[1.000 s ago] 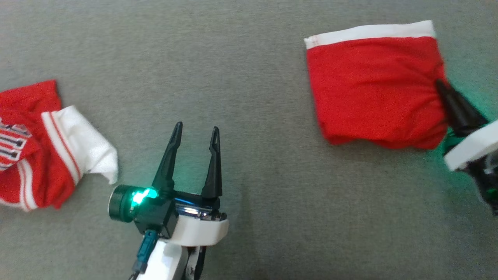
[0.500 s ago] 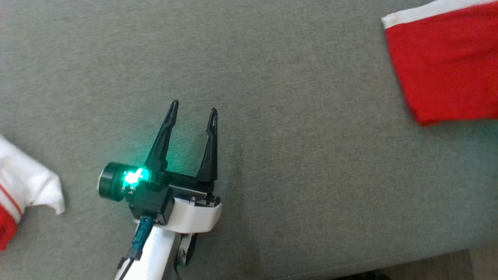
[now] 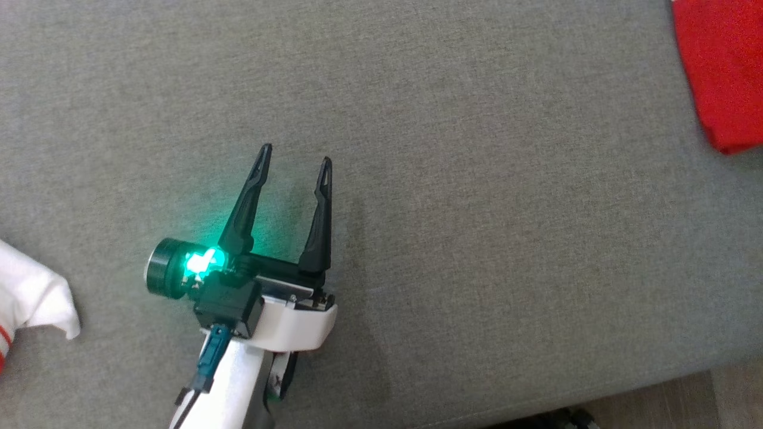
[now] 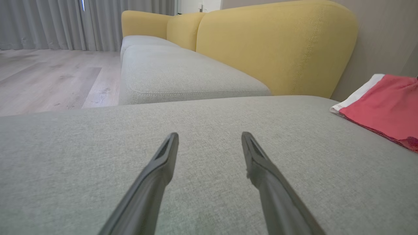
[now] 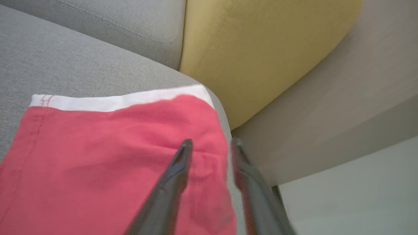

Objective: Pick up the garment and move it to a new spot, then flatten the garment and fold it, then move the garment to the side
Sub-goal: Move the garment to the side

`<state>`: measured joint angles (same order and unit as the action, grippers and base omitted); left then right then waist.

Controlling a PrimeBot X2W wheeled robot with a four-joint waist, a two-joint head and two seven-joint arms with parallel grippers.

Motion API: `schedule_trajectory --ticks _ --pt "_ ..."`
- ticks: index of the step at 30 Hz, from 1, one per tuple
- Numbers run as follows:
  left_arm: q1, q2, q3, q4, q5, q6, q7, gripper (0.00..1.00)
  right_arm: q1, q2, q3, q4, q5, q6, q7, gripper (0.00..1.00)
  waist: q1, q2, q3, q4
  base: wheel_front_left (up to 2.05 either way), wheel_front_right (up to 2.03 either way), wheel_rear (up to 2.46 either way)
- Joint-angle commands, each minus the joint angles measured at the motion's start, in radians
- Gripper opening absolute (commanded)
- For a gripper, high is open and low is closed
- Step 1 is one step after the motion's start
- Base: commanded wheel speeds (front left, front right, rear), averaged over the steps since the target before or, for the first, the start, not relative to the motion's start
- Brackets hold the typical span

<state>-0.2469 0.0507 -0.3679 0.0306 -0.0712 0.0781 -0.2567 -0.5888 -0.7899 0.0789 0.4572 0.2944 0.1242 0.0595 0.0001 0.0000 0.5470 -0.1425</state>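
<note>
Altogether two red garments.

head: top-down | wrists: low, close | all share garment [image 5: 98, 163], seemingly the same

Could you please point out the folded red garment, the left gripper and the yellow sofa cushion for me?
folded red garment [image 5: 98, 156]: right wrist view, middle of the red cloth.
left gripper [image 3: 296, 153]: head view, midway between the tips of its fingers.
yellow sofa cushion [image 4: 277, 49]: left wrist view, its front face.
</note>
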Motion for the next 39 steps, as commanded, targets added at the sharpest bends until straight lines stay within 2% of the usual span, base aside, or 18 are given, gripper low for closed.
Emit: schedule_trajectory --ticks 1,5,8,9,19,24,28,33,39 --pt "-0.015 0.0 0.02 -0.027 -0.005 -0.001 -0.005 1.0 -0.002 -0.027 -0.018 -0.021 -0.063 0.007 -0.038 1.0 -0.0001 0.0 -0.011 0.007 0.0 0.0 0.0" --pt "-0.006 0.0 0.017 -0.022 -0.021 0.008 -0.005 1.0 0.024 0.055 -0.045 -0.035 -0.193 0.007 -0.111 1.0 -0.0001 0.0 -0.053 0.021 0.0 0.0 0.0" --pt "0.008 0.0 0.013 -0.021 -0.038 0.017 -0.005 1.0 0.068 0.151 -0.03 -0.061 -0.202 0.007 -0.159 1.0 -0.0001 0.0 -0.104 0.033 0.0 0.0 0.0" --pt "0.008 0.0 0.013 -0.021 -0.038 0.017 -0.005 1.0 0.068 0.151 -0.03 -0.061 -0.202 0.007 -0.159 1.0 -0.0001 0.0 -0.104 0.033 0.0 0.0 0.0" --pt "0.105 0.0 0.018 0.003 -0.125 0.078 -0.005 1.0 0.257 0.42 0.113 -0.075 -0.033 0.007 -0.267 1.0 -0.0001 0.0 -0.321 0.088 0.0 0.0 0.0" --pt "0.168 0.0 0.04 0.023 -0.168 0.098 -0.005 1.0 0.348 0.52 0.166 -0.051 0.025 0.007 -0.316 1.0 -0.0001 0.0 -0.433 0.119 0.0 0.0 0.0" --pt "0.211 0.0 0.07 0.009 -0.166 0.104 -0.005 1.0 0.436 0.587 0.113 -0.149 0.014 0.007 -0.321 1.0 -0.0001 0.0 -0.515 0.149 0.0 0.0 0.0" --pt "0.276 0.0 0.081 -0.031 -0.136 0.087 -0.005 1.0 0.59 0.653 0.027 -0.306 -0.051 0.007 -0.321 1.0 -0.0001 0.0 -0.578 0.176 0.0 0.0 0.0" --pt "0.36 0.0 0.103 -0.036 -0.132 0.081 -0.005 1.0 0.694 0.676 0.005 -0.343 -0.094 0.007 -0.321 1.0 -0.0001 0.0 -0.615 0.178 0.0 0.0 0.0"
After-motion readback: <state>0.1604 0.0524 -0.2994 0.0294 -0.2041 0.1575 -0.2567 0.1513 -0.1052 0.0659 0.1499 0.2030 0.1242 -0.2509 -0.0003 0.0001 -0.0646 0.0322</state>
